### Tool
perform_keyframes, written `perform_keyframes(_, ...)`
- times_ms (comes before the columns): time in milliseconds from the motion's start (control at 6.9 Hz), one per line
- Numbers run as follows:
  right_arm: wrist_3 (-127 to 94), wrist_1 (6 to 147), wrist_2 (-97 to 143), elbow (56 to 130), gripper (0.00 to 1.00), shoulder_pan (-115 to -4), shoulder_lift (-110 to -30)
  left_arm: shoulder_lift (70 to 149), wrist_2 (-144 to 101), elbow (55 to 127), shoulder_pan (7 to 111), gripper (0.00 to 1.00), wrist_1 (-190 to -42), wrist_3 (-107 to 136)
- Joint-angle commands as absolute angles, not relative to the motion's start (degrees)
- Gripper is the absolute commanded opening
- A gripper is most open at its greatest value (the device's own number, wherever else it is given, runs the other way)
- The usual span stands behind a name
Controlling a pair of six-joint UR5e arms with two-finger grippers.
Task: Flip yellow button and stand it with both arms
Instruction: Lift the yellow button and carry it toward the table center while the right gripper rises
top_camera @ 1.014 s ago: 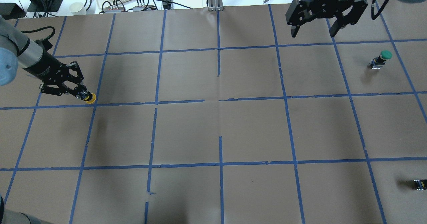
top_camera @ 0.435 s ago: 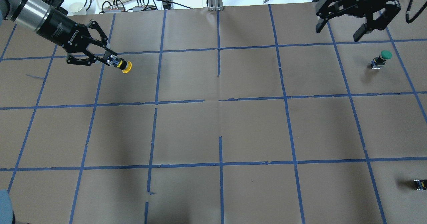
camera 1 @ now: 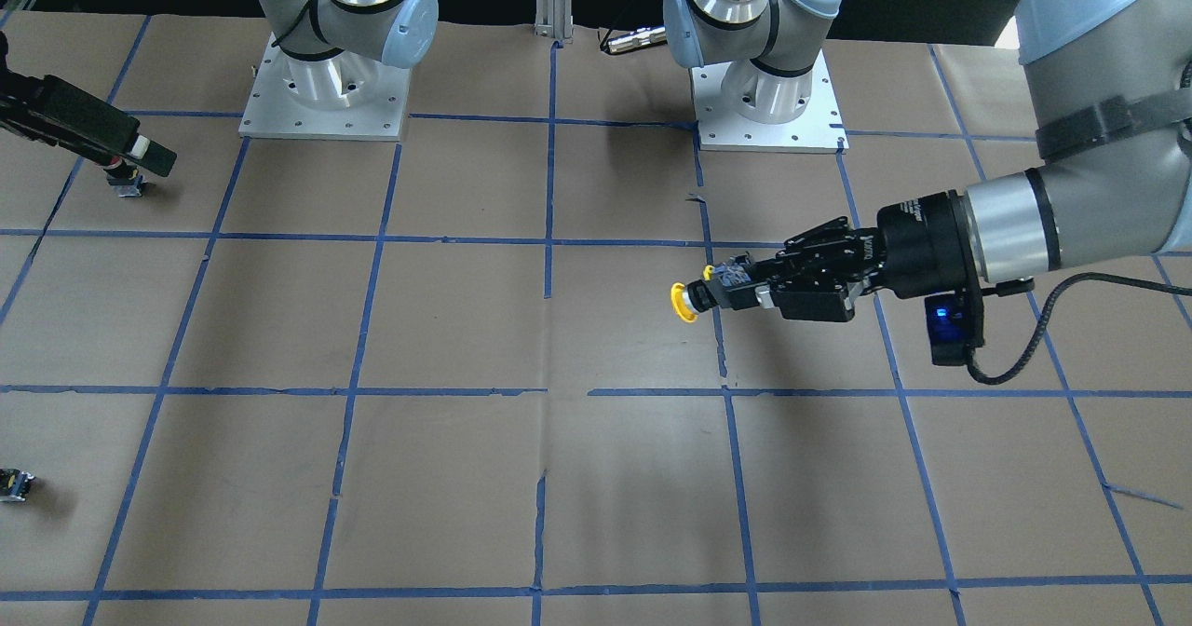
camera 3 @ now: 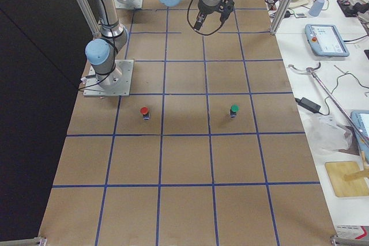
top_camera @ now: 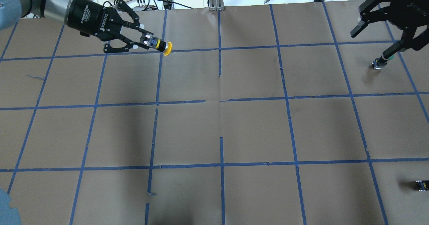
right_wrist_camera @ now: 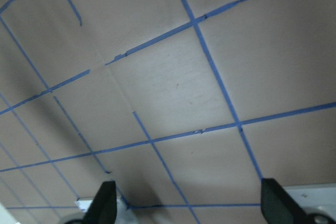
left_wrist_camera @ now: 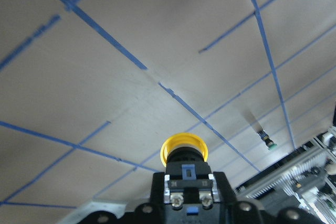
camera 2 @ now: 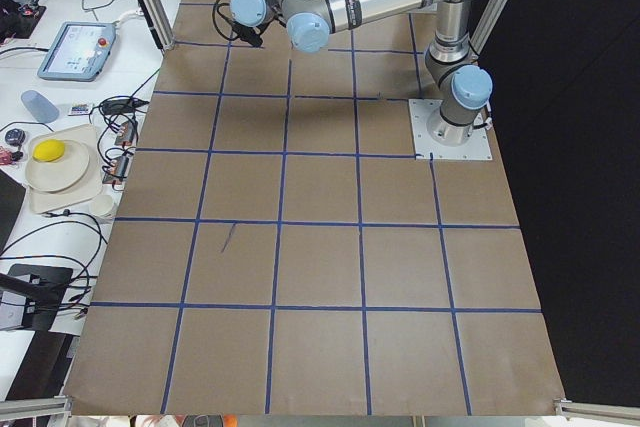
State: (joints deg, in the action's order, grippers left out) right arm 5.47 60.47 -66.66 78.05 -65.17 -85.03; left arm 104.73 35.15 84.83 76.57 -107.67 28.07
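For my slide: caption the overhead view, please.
Left gripper holds the yellow button horizontally above the table; right gripper hangs open.

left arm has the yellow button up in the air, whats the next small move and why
Probably swing the right pincer in toward the middle of the table. The left pincer is shut on the yellow button by its body, clear of the table, cap pointing sideways; the right one hangs open far off, so a two-arm flip needs them closer.
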Motion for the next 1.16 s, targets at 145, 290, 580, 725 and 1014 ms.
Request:
perform_keyframes(145, 11.3, 37.6, -50.0, 78.7, 1.00, -62.2, -84.6, 104.8, 14.3, 88.0, 84.2, 0.00, -109.1, 32.6)
perform_keyframes(290, 14.2, 32.9, -44.4, 78.7, 1.00, -62.9, -82.6, 104.6, 8.8, 89.1, 85.2, 0.00, -109.0, 32.7)
perform_keyframes(580, 13.5, 31.2, -33.6, 78.7, 1.00, -65.5, -80.1, 104.9, 2.8, 90.6, 87.4, 0.00, -109.1, 32.8)
perform_keyframes(725, 11.9, 30.6, -29.7, 78.7, 1.00, -68.1, -78.6, 104.8, 0.3, 92.1, 88.6, 0.00, -109.1, 32.9)
perform_keyframes(1014, 10.6, 31.1, -22.5, 78.7, 0.99, -73.3, -78.2, 103.7, -4.3, 96.0, 89.5, 0.00, -109.2, 33.0)
